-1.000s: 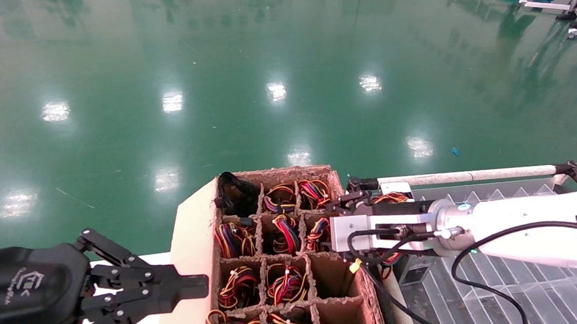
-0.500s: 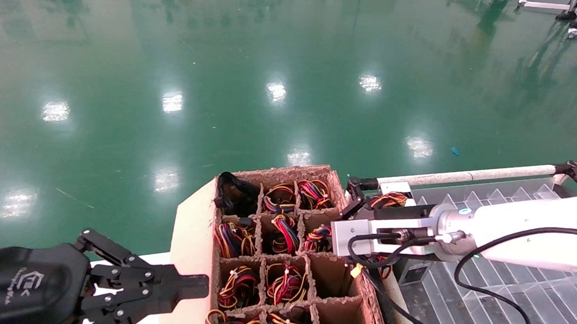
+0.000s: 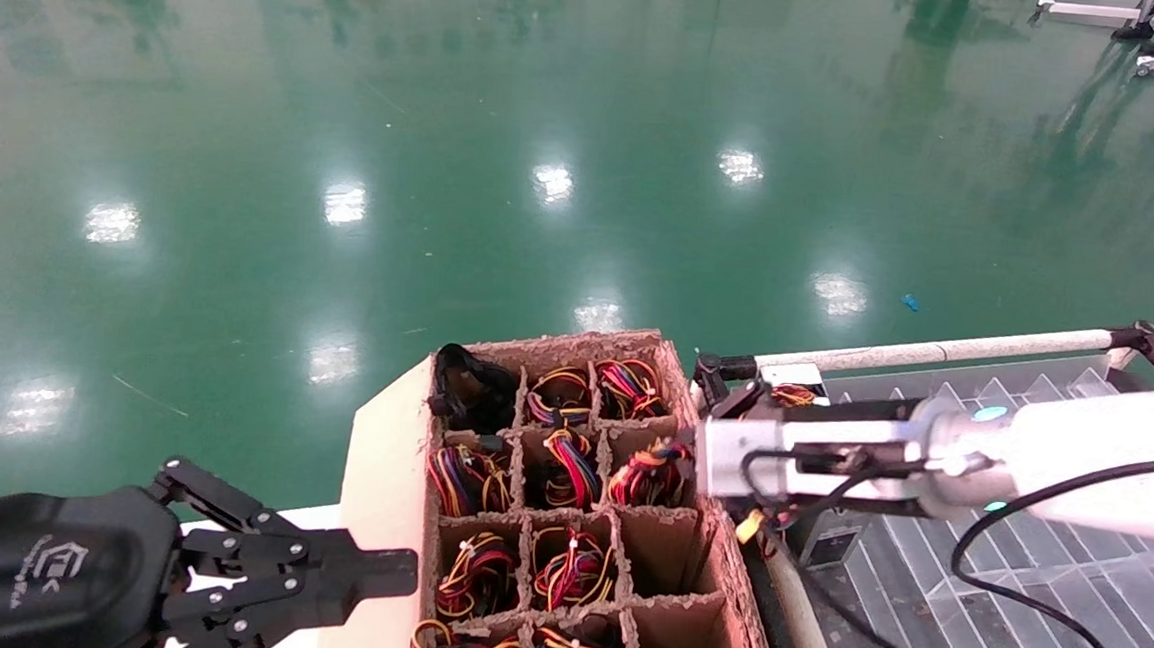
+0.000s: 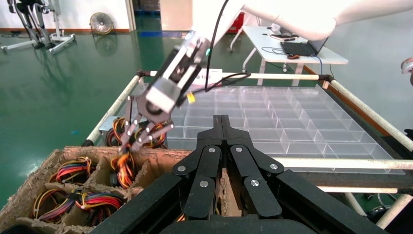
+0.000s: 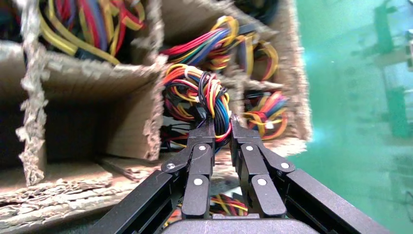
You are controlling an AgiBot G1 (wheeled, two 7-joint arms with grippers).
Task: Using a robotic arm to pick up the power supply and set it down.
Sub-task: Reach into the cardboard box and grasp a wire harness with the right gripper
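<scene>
Since a second ago, the power supply [image 3: 650, 474] has stayed in its carton [image 3: 398, 473] cell, wires showing. Your right gripper [image 5: 218, 138] pinches only its wire bundle; the wires could slip and drop it. The right wrist view shows that grip. Your left gripper [image 3: 392, 568] idles, closed.

The left gripper [image 4: 222, 122] pointed its fingers [image 4: 215, 146], pressed together, over the cardboard divider box [image 4: 160, 158], while the right gripper [image 4: 136, 141] pinched a wire bundle [image 4: 124, 168] above the box's far edge, beside clear trays [image 4: 272, 117].
</scene>
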